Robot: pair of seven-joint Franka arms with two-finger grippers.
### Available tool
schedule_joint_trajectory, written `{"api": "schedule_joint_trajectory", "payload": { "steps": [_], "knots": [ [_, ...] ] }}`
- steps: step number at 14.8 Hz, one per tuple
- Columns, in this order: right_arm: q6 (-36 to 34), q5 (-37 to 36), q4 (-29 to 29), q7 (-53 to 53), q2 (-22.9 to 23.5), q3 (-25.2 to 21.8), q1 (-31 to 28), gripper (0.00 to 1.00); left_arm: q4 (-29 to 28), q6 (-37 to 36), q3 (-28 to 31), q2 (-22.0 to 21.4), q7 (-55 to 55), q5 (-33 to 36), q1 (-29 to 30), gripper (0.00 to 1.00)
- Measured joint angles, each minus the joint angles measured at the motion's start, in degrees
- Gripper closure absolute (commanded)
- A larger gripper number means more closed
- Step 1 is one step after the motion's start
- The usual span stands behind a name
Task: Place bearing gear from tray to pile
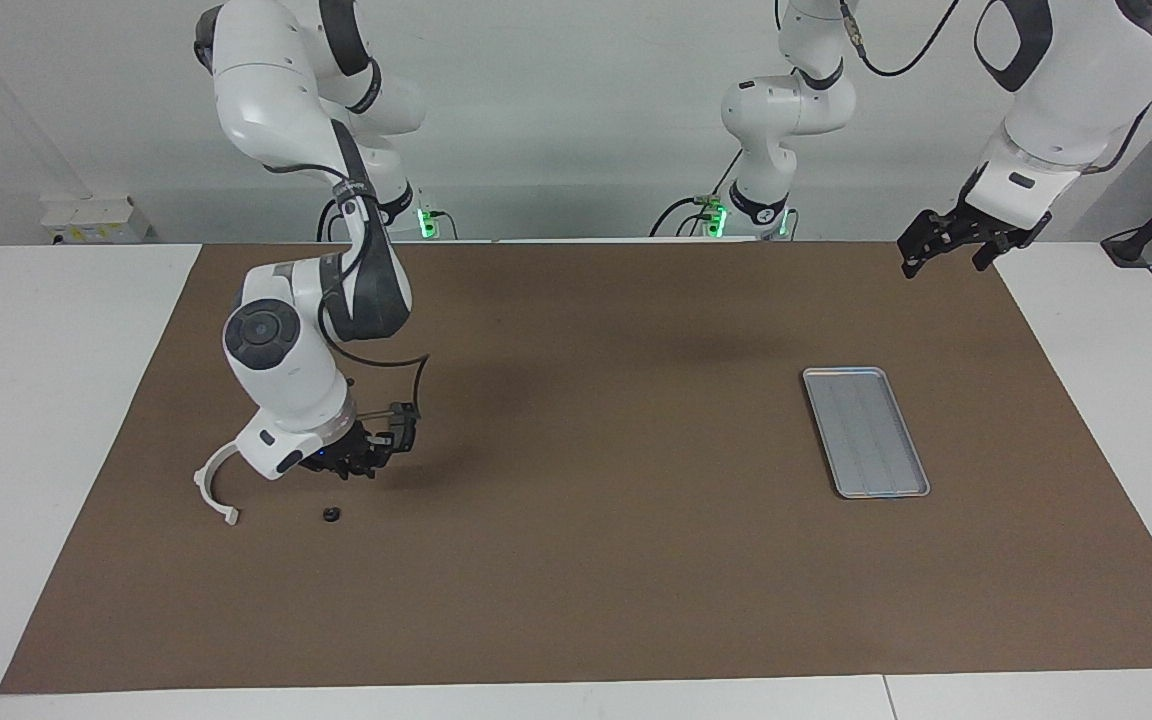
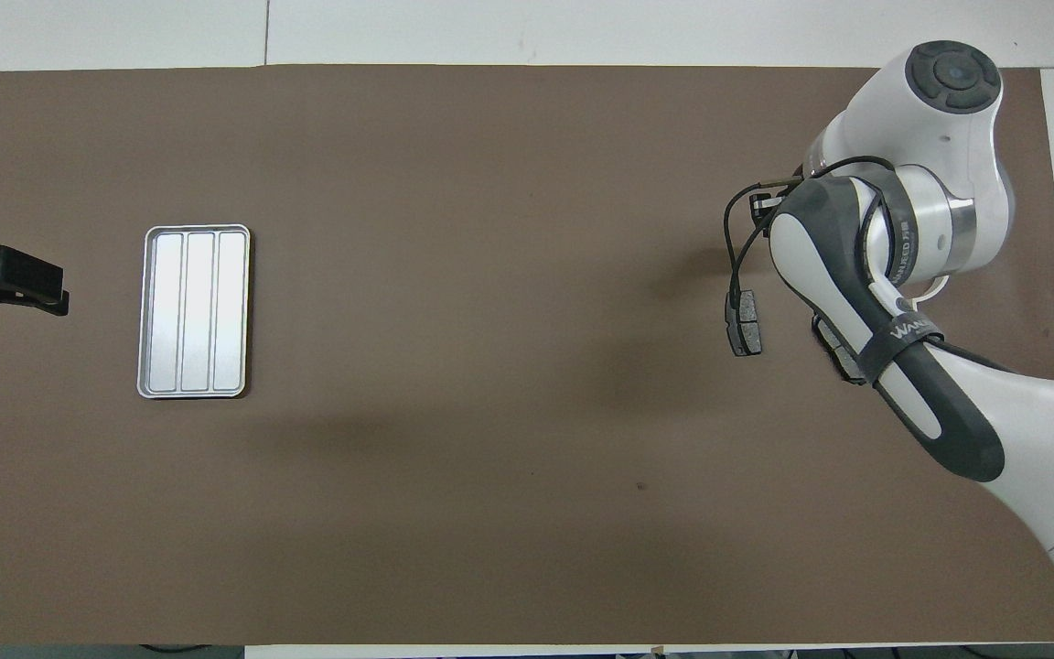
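Seeing the tray (image 1: 865, 431) lying flat on the brown mat (image 1: 576, 600), toward the left arm's end of the table (image 1: 56, 400). Seeing its long ribs clearly from above.

Finding the pile toward the right arm's end, well apart from the tray. Spotting the white bracket (image 1: 211, 482) there, curved like half a ring. Spotting one dark brake pad (image 2: 744, 322) in the overhead view, and another brake pad (image 2: 843, 355) peeking out from under the right arm.

Finding the small black gear (image 1: 331, 515) lying on the mat near the bracket, farther from the robots than the brake pads. Not touching the bracket, and not touching any gripper.

Watching the right arm bending down over the pile. Seeing the right gripper (image 1: 361, 462) hanging low over the mat, just beside the bracket and close above the gear's spot, but apart from the gear. Seeing this gripper partly closed, but not being able to tell whether anything is in it.

Seeing the left gripper (image 1: 946, 245) hanging up in the air over the mat's edge at the left arm's end, waiting. Holding its fingers (image 1: 908, 250) spread wide apart, gripping nothing.
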Motion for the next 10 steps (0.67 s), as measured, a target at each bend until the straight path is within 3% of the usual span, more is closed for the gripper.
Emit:
{"api": "schedule_joint_trajectory", "payload": {
  "steps": [8, 9, 10],
  "knots": [
    [10.16, -0.48, -2.75, 0.0, 4.22, 0.05, 0.03, 1.0, -1.79, -1.34, -0.23, -0.98, 0.07, -0.11, -0.77, 0.0],
    [10.17, -0.54, -2.75, 0.0, 4.22, 0.06, 0.03, 0.83, -1.78, -1.37, -0.33, -1.09, 0.07, -0.26, -0.87, 0.0],
    [10.18, -0.58, -2.75, 0.0, 4.22, 0.07, 0.03, 0.01, -1.74, -1.37, -0.38, -1.22, 0.07, -0.71, -0.96, 0.0]
  ]
}}
